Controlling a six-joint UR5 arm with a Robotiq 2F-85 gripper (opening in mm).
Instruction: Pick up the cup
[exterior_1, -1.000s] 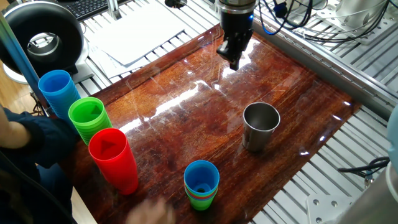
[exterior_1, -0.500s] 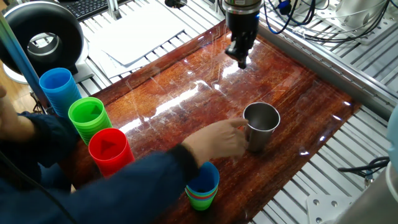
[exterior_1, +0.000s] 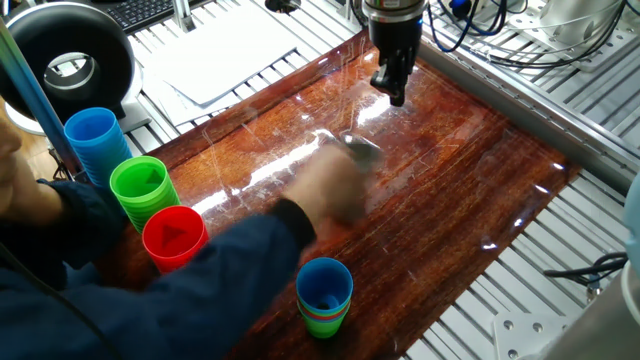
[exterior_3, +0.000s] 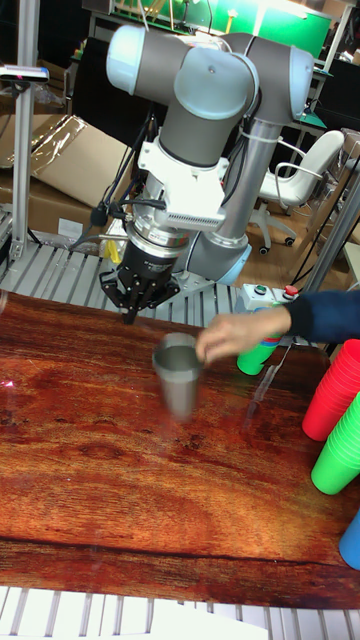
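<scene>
The cup (exterior_1: 362, 150) is a silver steel tumbler, motion-blurred in the fixed view near the middle of the wooden table (exterior_1: 470, 170). A person's hand (exterior_1: 335, 188) is holding it. In the tall fixed view the cup (exterior_3: 178, 378) stands upright with the hand (exterior_3: 232, 338) at its rim. My gripper (exterior_1: 394, 96) hangs over the far part of the table, apart from the cup, with its fingers drawn together and nothing between them. In the tall fixed view the gripper (exterior_3: 129, 312) sits just up and left of the cup.
The person's blue-sleeved arm (exterior_1: 200, 280) crosses the front left of the table. A blue cup nested in a green one (exterior_1: 324, 292) stands at the front. A red stack (exterior_1: 175, 238), a green stack (exterior_1: 140, 185) and a blue stack (exterior_1: 92, 135) line the left edge.
A person's hand reached in, took the cup and slid it left and toward the back of the table. My gripper drifted slightly right and farther back.
</scene>
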